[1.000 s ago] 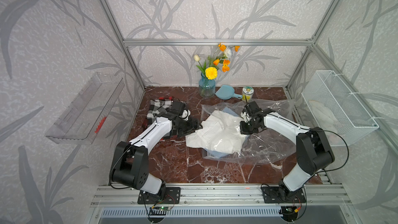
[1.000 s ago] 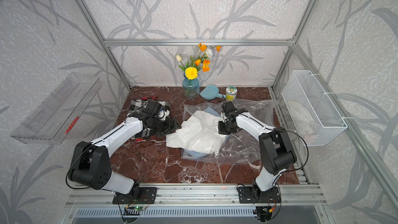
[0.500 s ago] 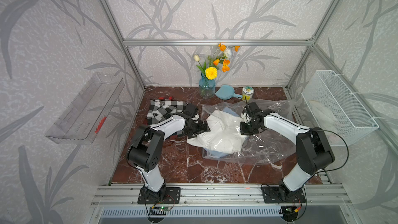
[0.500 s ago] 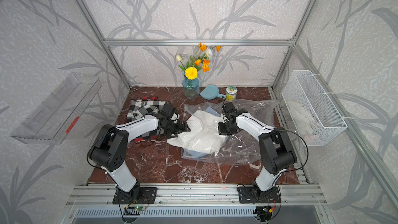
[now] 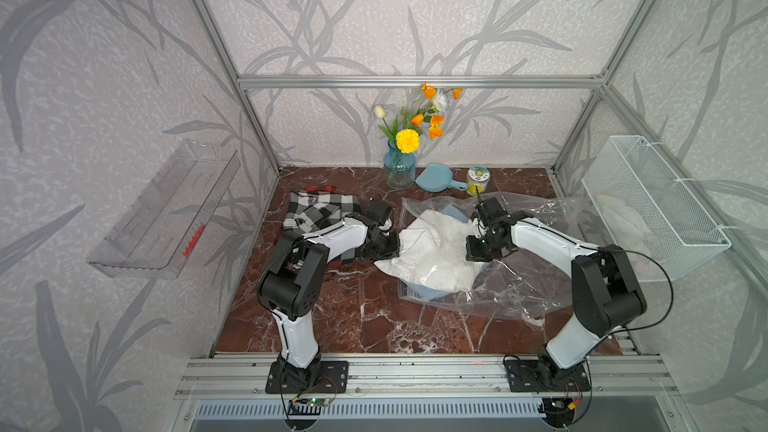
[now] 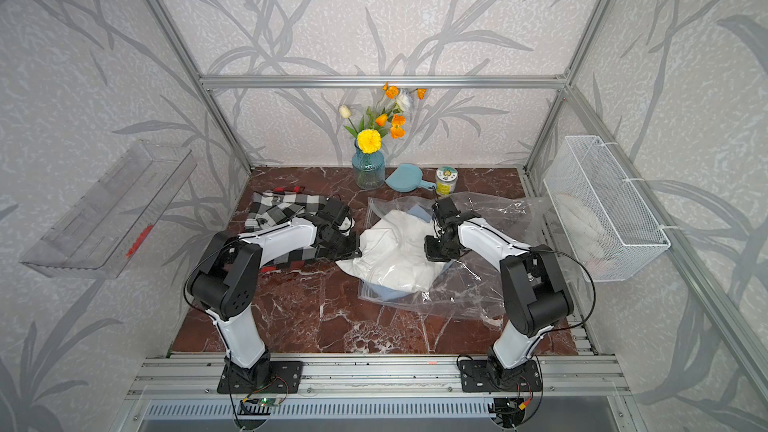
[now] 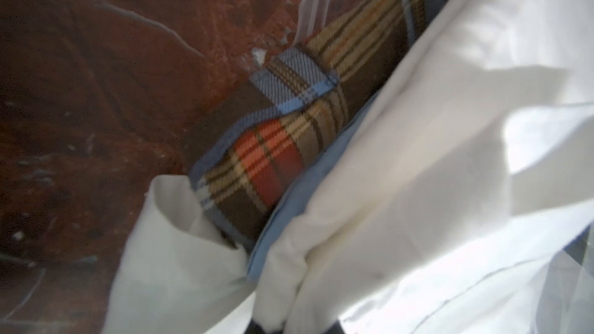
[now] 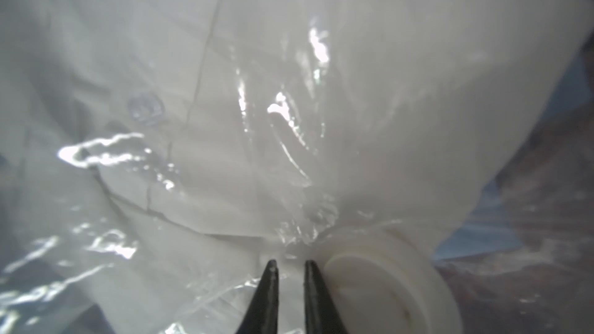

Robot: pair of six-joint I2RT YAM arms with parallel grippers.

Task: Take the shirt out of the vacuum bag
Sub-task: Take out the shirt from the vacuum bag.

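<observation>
In both top views: vacuum bag point(image 5: 511, 284) spread over the right half of the red marble tabletop point(image 5: 353, 317), crinkled, mouth toward the left. White shirt point(image 5: 432, 251) bunched at that mouth, partly out onto the marble, blue fabric under it. Left gripper point(image 5: 390, 243) at the shirt's left edge, jaws closed on white cloth. Right gripper point(image 5: 478, 249) pressed down on the bag over the shirt. Black-and-white checked cloth point(image 5: 320, 209) beneath the left arm; flower vase point(image 5: 398, 168), blue dish point(image 5: 436, 178) and small jar point(image 5: 478, 180) along the back wall; wire basket point(image 6: 602, 209) on the right wall.

Left wrist view: white shirt point(image 7: 418, 171) across the right and bottom of the frame, a plaid garment point(image 7: 289, 142) and blue cloth tucked below it; jaws themselves hidden.

Right wrist view: right gripper point(image 8: 291, 268) with jaws narrowly parted, nothing visibly pinched, just beside the round white valve point(image 8: 385, 277); clear film over white fabric.
</observation>
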